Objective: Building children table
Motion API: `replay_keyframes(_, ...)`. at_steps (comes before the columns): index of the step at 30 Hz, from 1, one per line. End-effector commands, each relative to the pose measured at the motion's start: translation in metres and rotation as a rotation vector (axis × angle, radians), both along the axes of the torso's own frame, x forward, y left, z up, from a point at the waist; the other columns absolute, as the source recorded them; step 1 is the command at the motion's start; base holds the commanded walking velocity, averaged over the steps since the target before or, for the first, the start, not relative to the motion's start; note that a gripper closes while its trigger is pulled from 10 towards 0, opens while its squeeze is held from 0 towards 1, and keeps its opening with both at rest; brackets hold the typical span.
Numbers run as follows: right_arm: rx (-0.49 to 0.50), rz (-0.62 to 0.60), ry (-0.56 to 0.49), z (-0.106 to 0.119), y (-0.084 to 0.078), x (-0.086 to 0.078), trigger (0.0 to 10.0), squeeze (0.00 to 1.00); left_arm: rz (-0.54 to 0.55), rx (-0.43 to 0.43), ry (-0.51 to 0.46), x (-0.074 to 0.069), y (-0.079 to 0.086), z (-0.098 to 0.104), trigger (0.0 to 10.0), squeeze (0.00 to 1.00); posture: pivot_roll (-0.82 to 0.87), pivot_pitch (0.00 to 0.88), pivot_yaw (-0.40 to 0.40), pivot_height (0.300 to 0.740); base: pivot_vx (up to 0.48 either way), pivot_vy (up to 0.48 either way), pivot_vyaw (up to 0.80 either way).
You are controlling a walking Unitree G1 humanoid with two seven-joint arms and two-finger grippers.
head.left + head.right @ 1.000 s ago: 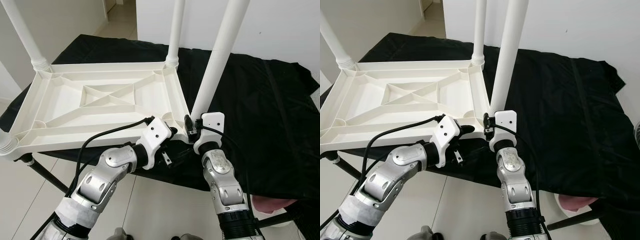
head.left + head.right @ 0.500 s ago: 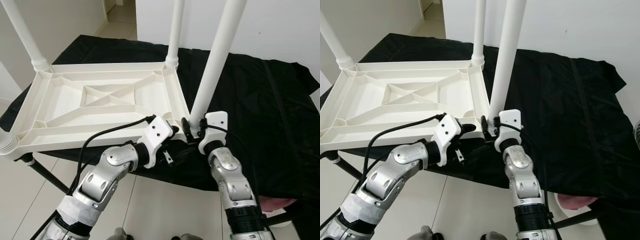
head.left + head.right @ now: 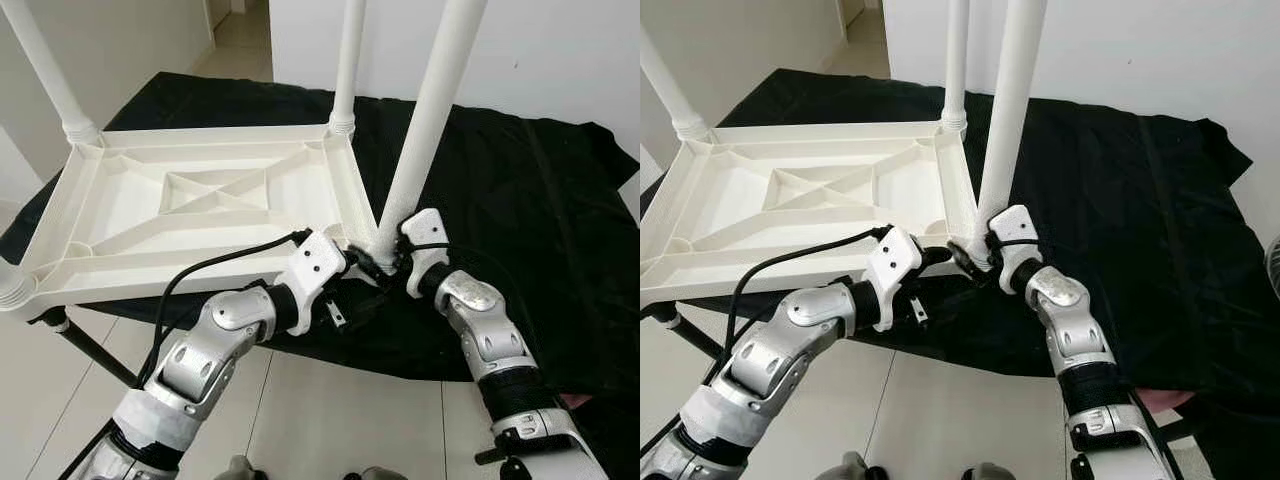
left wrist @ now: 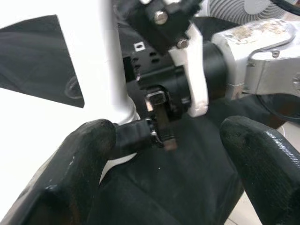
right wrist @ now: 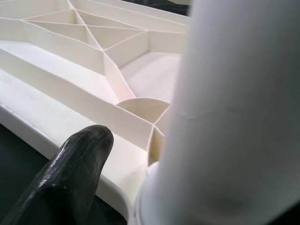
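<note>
Here your right tool (image 3: 385,262) was open around the base of the near white leg (image 3: 425,120), right where that leg met the near right corner of the upturned white children's table (image 3: 200,210); in the right wrist view one black finger (image 5: 70,178) lay against the table's outer rim beside the leg. Your left tool (image 3: 345,300) sat just beside it at the same corner, below the table's edge, and its two fingers (image 4: 70,173) were spread wide with nothing between them, facing the right tool's wrist. The children's table lay upside down, ribbed underside up, on the tabletop covered by a black cloth (image 3: 540,200). Two other legs (image 3: 350,60) stood upright at the far corners, and a further leg's base showed at the near left corner (image 3: 12,288)
</note>
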State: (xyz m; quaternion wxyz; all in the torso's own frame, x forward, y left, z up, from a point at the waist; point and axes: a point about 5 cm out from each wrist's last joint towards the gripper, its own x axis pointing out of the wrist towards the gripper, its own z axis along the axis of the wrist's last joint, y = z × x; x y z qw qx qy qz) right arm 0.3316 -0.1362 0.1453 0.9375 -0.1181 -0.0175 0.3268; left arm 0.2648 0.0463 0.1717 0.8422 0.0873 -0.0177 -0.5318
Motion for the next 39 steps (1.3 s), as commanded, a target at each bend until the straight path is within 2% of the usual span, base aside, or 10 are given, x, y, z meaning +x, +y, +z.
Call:
replay_keyframes(1,-0.015,0.019,-0.004,0.001,0.000,0.002,10.0,0.00,-0.053,0.023,0.018,-0.003,0.000,-0.004,10.0,0.00,-0.07,0.038,0.016,0.740,0.000,0.000,0.00)
replay_keyframes(3,-0.019,0.041,0.001,0.001,0.001,0.004,10.0,0.00,-0.054,0.029,0.023,-0.005,0.000,-0.006,10.0,0.00,-0.07,0.039,0.014,0.740,0.000,0.000,0.00)
replay_keyframes(4,-0.029,0.090,0.005,0.003,0.003,0.009,10.0,0.00,-0.037,0.046,0.034,-0.006,0.004,-0.013,10.0,0.00,-0.06,0.038,0.018,0.740,0.000,0.000,0.00)
replay_keyframes(9,-0.030,0.114,0.006,0.003,0.003,0.012,10.0,0.00,-0.023,0.048,0.042,-0.006,0.006,-0.016,10.0,0.00,-0.06,0.039,0.018,0.740,0.000,0.000,0.00)
replay_keyframes(10,-0.023,0.121,0.008,0.003,0.003,0.014,8.9,0.00,-0.018,0.047,0.046,-0.007,0.006,-0.017,10.0,0.00,-0.06,0.039,0.018,0.740,0.000,0.000,0.00)
replay_keyframes(12,-0.023,0.121,0.008,0.003,0.003,0.014,8.9,0.00,-0.018,0.047,0.046,-0.007,0.006,-0.017,10.0,0.00,-0.06,0.039,0.018,0.740,0.000,0.000,0.00)
replay_keyframes(13,-0.013,0.145,0.010,0.004,0.003,0.018,0.0,0.00,-0.013,0.034,0.064,-0.012,0.003,-0.021,10.0,0.00,-0.05,0.041,0.019,0.740,0.000,0.000,0.00)
replay_keyframes(26,0.017,0.154,0.047,-0.005,-0.002,0.019,0.0,0.00,0.012,0.022,0.065,-0.013,0.003,-0.020,10.0,0.00,-0.05,0.057,0.013,0.740,0.000,0.000,0.00)
replay_keyframes(27,0.023,0.141,0.047,-0.006,-0.003,0.018,10.0,0.00,0.023,0.020,0.061,-0.011,0.004,-0.019,10.0,0.00,-0.05,0.061,0.013,0.740,0.000,0.000,0.00)
replay_keyframes(39,0.069,-0.034,0.009,-0.009,-0.011,0.014,10.0,0.00,0.118,0.005,0.030,0.002,0.014,-0.015,10.0,0.00,-0.06,0.065,0.014,0.740,0.000,0.000,0.00)
